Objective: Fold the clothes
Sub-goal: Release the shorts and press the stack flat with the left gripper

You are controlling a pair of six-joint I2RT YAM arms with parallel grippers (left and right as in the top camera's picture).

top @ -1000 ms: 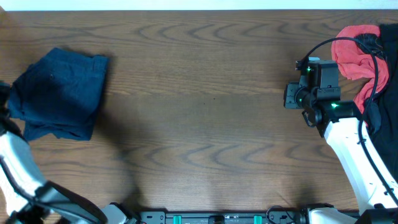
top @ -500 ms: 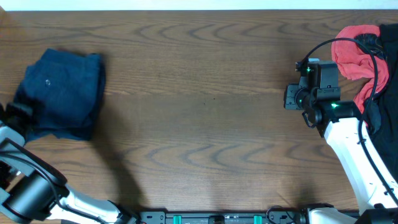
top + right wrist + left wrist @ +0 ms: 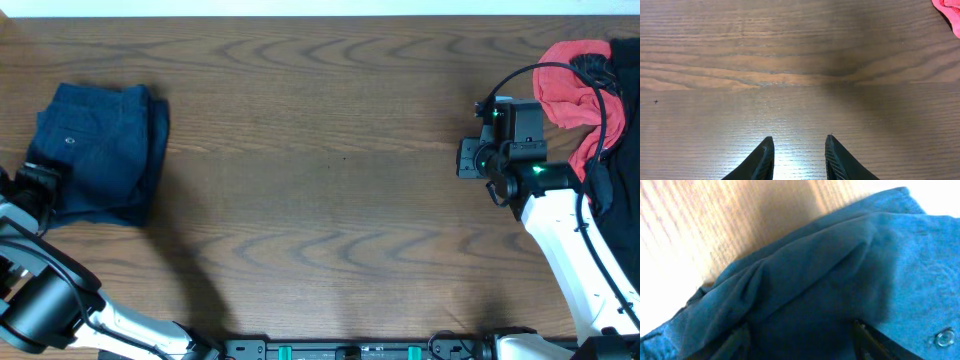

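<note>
- The folded dark blue denim garment (image 3: 100,140) now lies squarer and more compact than a second ago, its right edge drawn in a little toward the left side of the table.
- The left gripper (image 3: 40,185) has come in from the table's far left edge and now sits at the garment's lower left corner.
- In the left wrist view, the left gripper (image 3: 800,335) has its fingers spread wide. A thick fold of the blue garment (image 3: 840,270) fills the gap between them, and they are not pressed in on it.
- A small round metal rivet (image 3: 943,338) shows on the lighter top layer of cloth, and it is also visible from overhead (image 3: 70,140).
- The garment rests flat on the brown wood-grain table (image 3: 320,150), at the far left and well apart from everything else.
- The right gripper (image 3: 468,157) has not shifted and hangs over bare wood on the right half of the table.
- In the right wrist view, its fingers (image 3: 797,150) stand apart with nothing between them, only the table (image 3: 790,60) below.
- A crumpled red cloth (image 3: 570,85) lies at the far right corner behind the right arm, and its edge shows in the right wrist view (image 3: 950,15).
</note>
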